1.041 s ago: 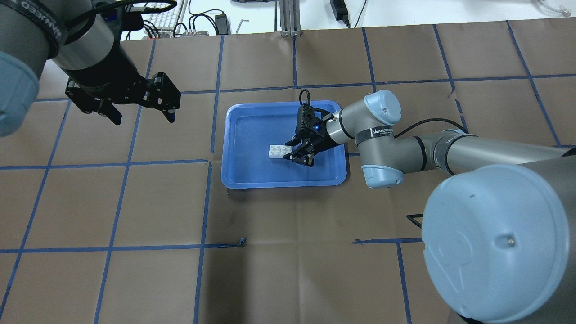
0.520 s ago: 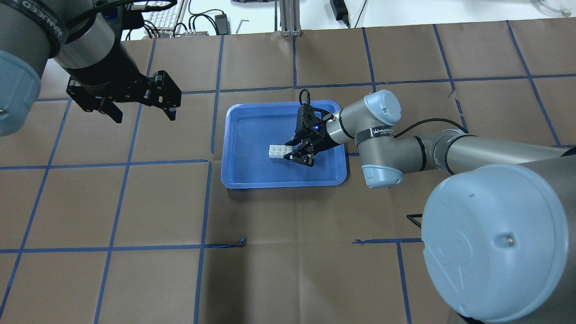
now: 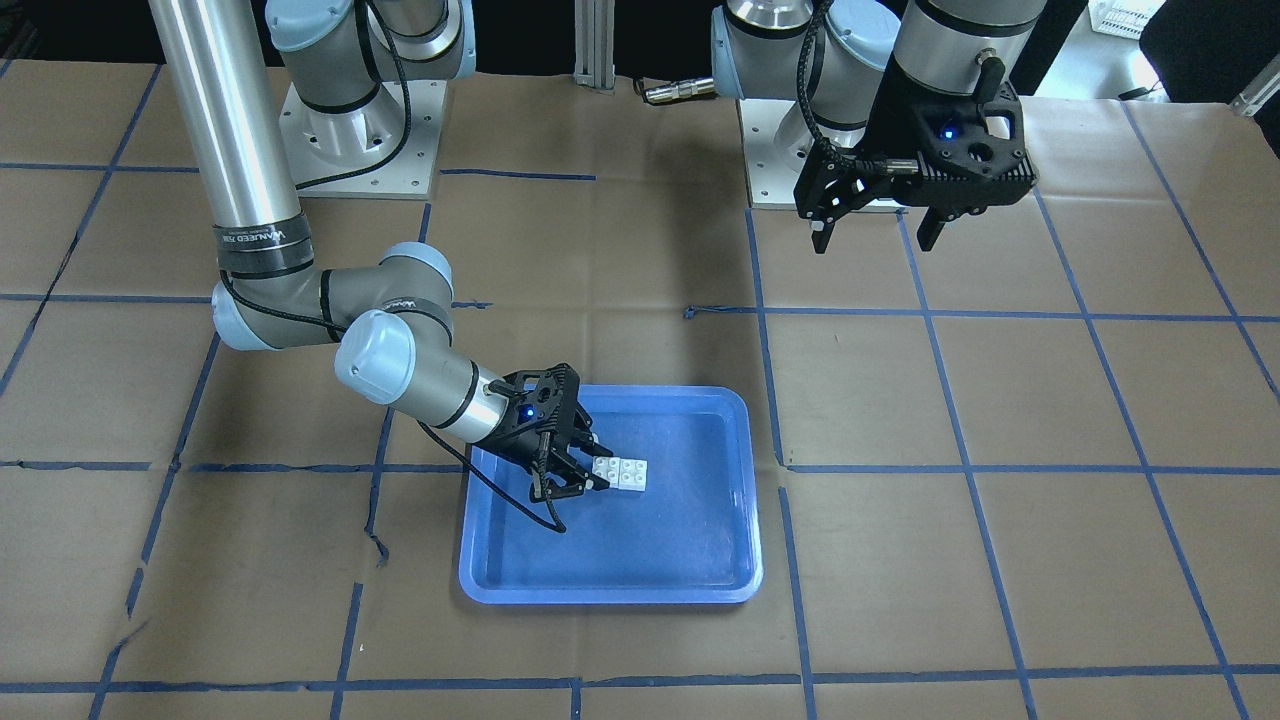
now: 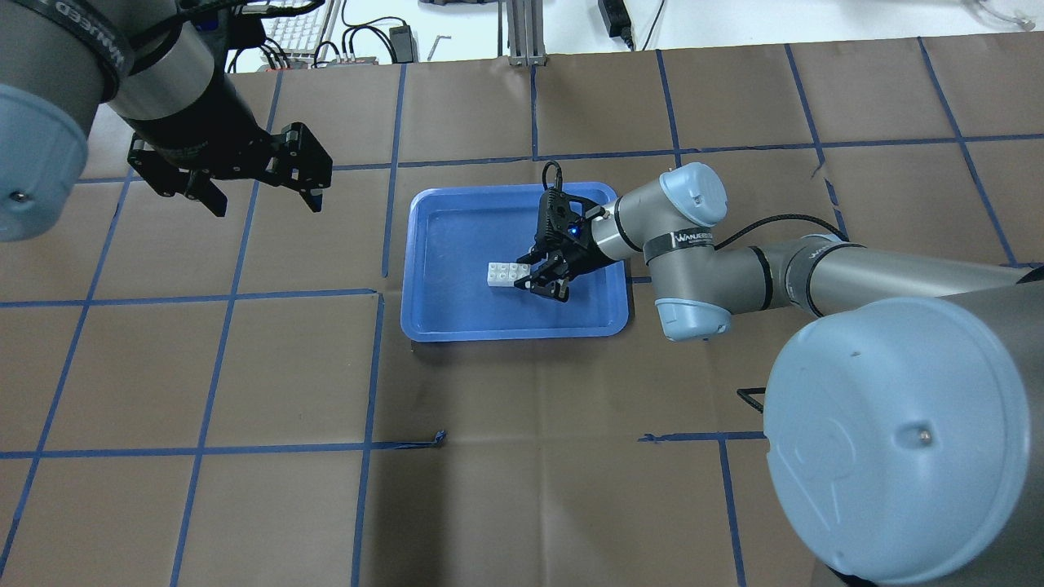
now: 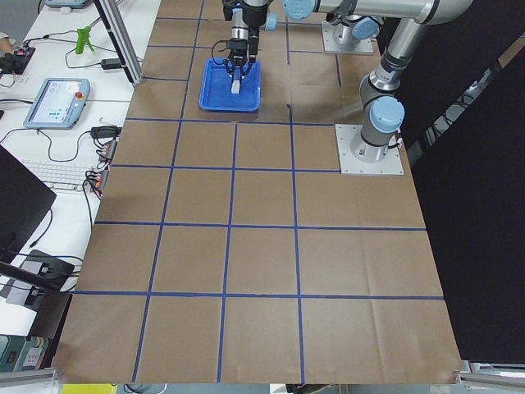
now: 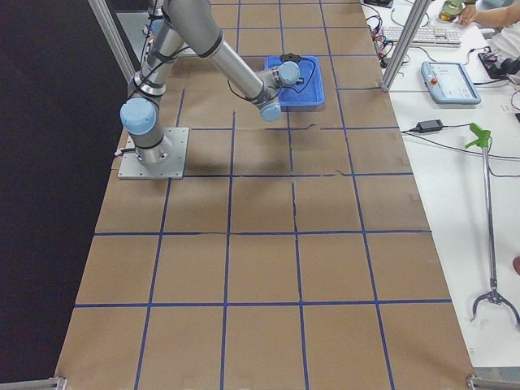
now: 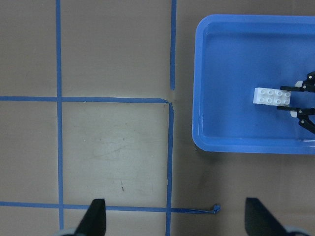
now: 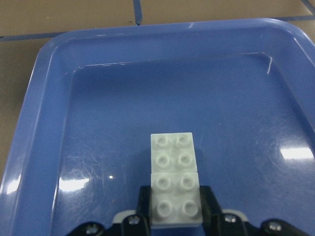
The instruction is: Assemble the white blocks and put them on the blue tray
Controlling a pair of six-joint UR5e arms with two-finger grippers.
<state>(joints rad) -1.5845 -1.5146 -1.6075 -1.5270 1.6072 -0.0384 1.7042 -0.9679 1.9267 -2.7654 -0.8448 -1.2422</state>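
Note:
The two white blocks [image 4: 502,274] lie end to end as one piece on the floor of the blue tray [image 4: 465,236]. My right gripper [image 4: 522,275] reaches in low from the tray's right side and is shut on the near block. In the right wrist view the pads [image 8: 143,204] press both sides of the blocks [image 8: 174,177]. My left gripper [image 4: 267,205] is open and empty, high above the paper left of the tray. Its wrist view shows the tray [image 7: 231,64] and the blocks [image 7: 272,96]. The front view shows the blocks [image 3: 620,472] and the right gripper [image 3: 595,468].
Brown paper with a blue tape grid [image 4: 371,375] covers the table. The right arm's wrist [image 4: 689,244] hangs just past the tray's right rim. A keyboard and cables [image 4: 294,37] lie beyond the far edge. A teach pendant [image 6: 451,81] sits on the side bench.
My left gripper has drifted a little toward the table's far edge. The right gripper and the blocks have not moved.

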